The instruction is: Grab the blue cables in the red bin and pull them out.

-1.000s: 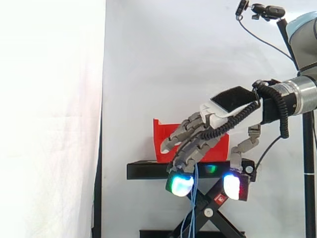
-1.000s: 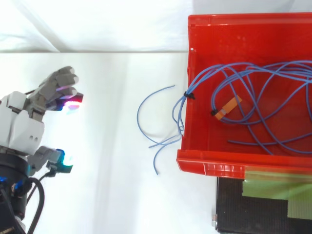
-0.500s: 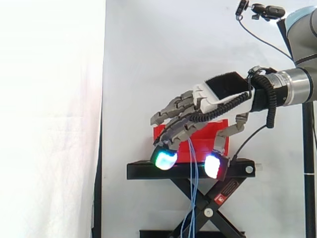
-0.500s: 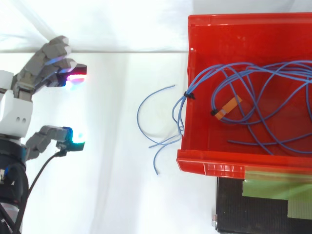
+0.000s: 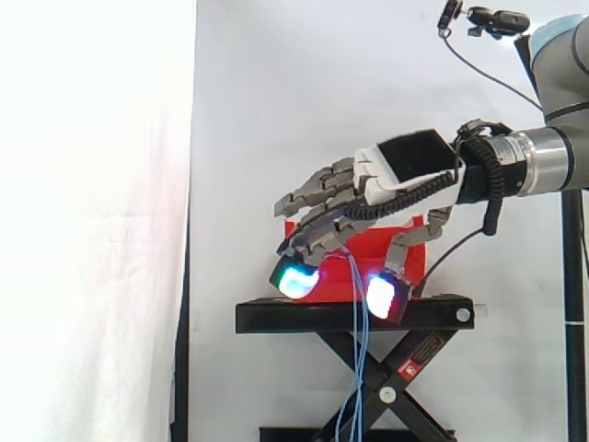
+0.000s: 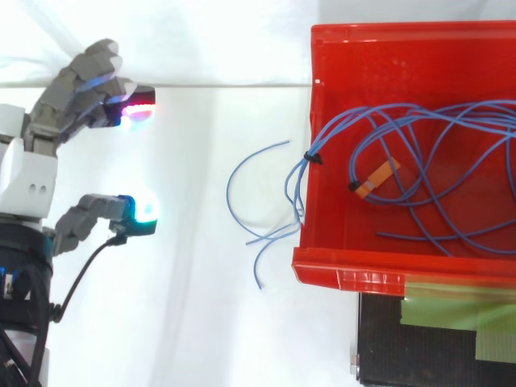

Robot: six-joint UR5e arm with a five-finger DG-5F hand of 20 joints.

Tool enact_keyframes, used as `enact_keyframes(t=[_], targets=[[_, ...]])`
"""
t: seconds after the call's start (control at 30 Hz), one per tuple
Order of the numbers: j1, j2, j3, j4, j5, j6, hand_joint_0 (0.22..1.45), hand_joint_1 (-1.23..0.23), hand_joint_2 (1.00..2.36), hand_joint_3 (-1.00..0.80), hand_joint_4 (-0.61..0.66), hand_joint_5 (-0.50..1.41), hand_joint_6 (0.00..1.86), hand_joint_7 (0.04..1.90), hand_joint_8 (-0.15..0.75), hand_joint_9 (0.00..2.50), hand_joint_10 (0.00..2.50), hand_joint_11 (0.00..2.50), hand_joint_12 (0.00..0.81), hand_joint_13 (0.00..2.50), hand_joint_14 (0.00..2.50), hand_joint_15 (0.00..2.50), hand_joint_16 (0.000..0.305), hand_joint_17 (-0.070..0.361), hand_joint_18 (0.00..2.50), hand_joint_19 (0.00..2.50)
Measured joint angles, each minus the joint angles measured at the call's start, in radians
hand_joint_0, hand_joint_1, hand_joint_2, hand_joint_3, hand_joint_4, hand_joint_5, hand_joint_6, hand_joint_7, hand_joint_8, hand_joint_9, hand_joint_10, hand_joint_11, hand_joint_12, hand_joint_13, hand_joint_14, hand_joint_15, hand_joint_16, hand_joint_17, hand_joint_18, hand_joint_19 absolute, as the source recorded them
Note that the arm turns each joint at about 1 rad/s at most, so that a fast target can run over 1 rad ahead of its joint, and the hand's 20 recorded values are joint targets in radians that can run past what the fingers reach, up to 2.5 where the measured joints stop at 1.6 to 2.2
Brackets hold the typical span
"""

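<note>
The hand (image 6: 31,171) is being held spread and empty, well apart from the blue cables (image 6: 310,156) spilling over the red bin (image 6: 347,277).

The side view looks level across the red bin (image 5: 336,286) on its black stand (image 5: 276,318) from some way back, the top view looks straight down from nearer, and both share the bin, the overhanging blue cables (image 6: 419,161) and the hand (image 6: 28,173).

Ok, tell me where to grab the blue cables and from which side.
Probably pinch the blue cables at the black tie, where the strands bunch over the red bin wall. Come from outside that wall, where the open hand is: loose ends hang there.
</note>
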Motion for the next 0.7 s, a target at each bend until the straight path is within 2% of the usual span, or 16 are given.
enact_keyframes(t=[0.13, 0.37, 0.57, 0.7], targets=[[-0.008, 0.000, -0.033, 0.053, -0.001, -0.024, 0.73, -0.95, 1.00, -1.00, 0.09, 0.64, 0.01, 0.62, 0.220, 0.59, 0.02, 0.49, 0.327, 0.40, 0.01, 0.32, 0.045, 0.102, 0.41, 0.55], [-0.021, 0.000, -0.116, 0.210, -0.005, -0.033, 0.73, -0.95, 1.00, -1.00, 0.09, 0.67, 0.01, 0.66, 0.220, 0.60, 0.02, 0.50, 0.326, 0.40, 0.01, 0.31, 0.045, 0.102, 0.41, 0.55], [-0.022, -0.004, -0.135, 0.244, -0.007, -0.029, 0.73, -0.95, 1.00, -1.00, 0.10, 0.71, 0.01, 0.66, 0.220, 0.60, 0.02, 0.49, 0.326, 0.40, 0.01, 0.32, 0.045, 0.102, 0.41, 0.55], [-0.022, -0.033, -0.135, 0.252, -0.027, 0.003, 0.73, -0.95, 1.00, -1.00, 0.10, 0.74, 0.01, 0.66, 0.222, 0.61, 0.02, 0.49, 0.325, 0.40, 0.01, 0.31, 0.045, 0.101, 0.41, 0.55]])
